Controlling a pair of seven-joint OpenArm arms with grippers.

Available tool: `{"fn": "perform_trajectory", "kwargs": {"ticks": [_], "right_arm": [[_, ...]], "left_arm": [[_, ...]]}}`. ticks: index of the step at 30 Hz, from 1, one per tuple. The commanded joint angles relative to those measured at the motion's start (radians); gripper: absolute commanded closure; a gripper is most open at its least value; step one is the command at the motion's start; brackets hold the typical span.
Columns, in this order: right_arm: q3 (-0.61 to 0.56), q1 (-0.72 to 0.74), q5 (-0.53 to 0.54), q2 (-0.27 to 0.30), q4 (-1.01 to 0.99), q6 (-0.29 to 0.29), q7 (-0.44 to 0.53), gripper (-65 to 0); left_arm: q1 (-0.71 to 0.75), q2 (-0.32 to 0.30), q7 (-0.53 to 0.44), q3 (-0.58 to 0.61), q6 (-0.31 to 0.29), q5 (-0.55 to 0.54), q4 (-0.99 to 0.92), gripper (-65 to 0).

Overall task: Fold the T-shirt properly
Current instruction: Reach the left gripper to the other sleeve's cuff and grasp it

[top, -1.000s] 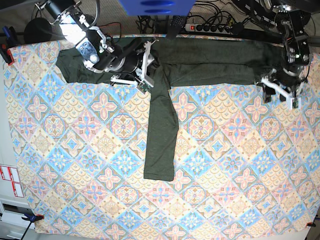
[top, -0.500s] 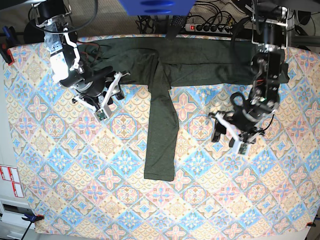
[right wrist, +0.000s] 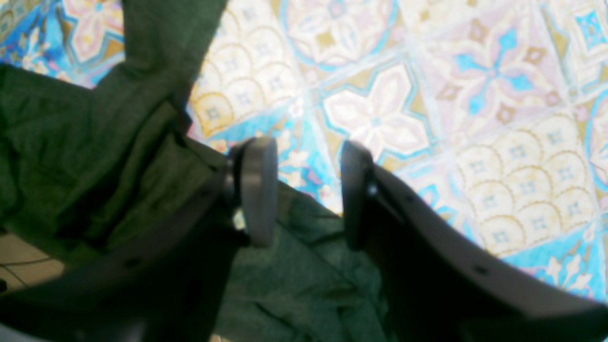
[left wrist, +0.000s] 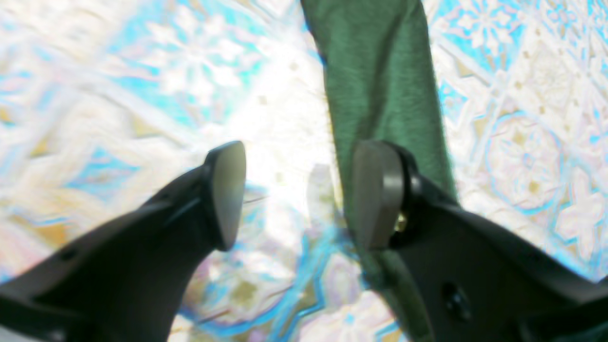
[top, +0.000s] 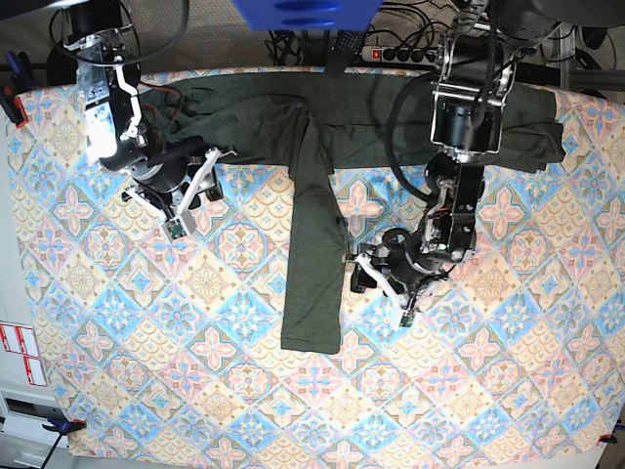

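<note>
The dark green T-shirt (top: 410,117) lies as a long band along the table's back edge. One sleeve (top: 314,264) runs from it toward the front. My left gripper (top: 379,293) hovers open just right of that sleeve, low over the cloth. In the left wrist view the sleeve (left wrist: 380,85) runs up past the right fingertip (left wrist: 375,194), and nothing is between the jaws of the gripper (left wrist: 299,194). My right gripper (top: 195,203) stands open just in front of the shirt's left end. Under and beside that gripper (right wrist: 306,190) lies rumpled shirt fabric (right wrist: 95,142); nothing is held.
A patterned tablecloth (top: 225,391) covers the table. A power strip (top: 410,54) and cables lie behind the back edge. A blue object (top: 293,12) hangs at the top middle. A red clamp (top: 10,103) grips the left edge.
My left arm swung from the shirt's right end down toward the middle, beside the sleeve. My right gripper drew left and forward off the shirt body. Both stayed open.
</note>
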Motion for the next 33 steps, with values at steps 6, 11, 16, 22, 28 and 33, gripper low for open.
{"fn": "perform_trajectory", "kwargs": {"ticks": [6, 11, 16, 22, 28, 33], "right_arm": [[0.006, 0.009, 0.004, 0.011, 0.019, 0.003, 0.016, -22.4], [0.006, 0.009, 0.004, 0.011, 0.019, 0.003, 0.016, -22.4], [0.006, 0.009, 0.004, 0.011, 0.019, 0.003, 0.017, -22.4], [0.006, 0.009, 0.004, 0.011, 0.021, 0.003, 0.017, -22.4], [0.006, 0.009, 0.004, 0.011, 0.033, 0.003, 0.017, -22.4], [0.006, 0.009, 0.004, 0.011, 0.039, 0.003, 0.017, -22.4]], "left_arm": [[-0.055, 0.053, -0.024, -0.001, -0.002, -0.009, -0.074, -37.5], [-0.061, 0.078, -0.024, -0.001, -0.002, -0.009, -0.135, -37.4], [-0.052, 0.098, -0.024, 0.000, -0.002, -0.007, -0.149, -37.1], [-0.066, 0.125, -0.024, 0.000, -0.003, -0.009, -0.278, -37.0], [-0.066, 0.124, -0.024, 0.114, -0.005, -0.021, -0.277, -33.5], [-0.067, 0.127, -0.024, 0.131, -0.006, -0.023, -0.275, -1.6]]}}
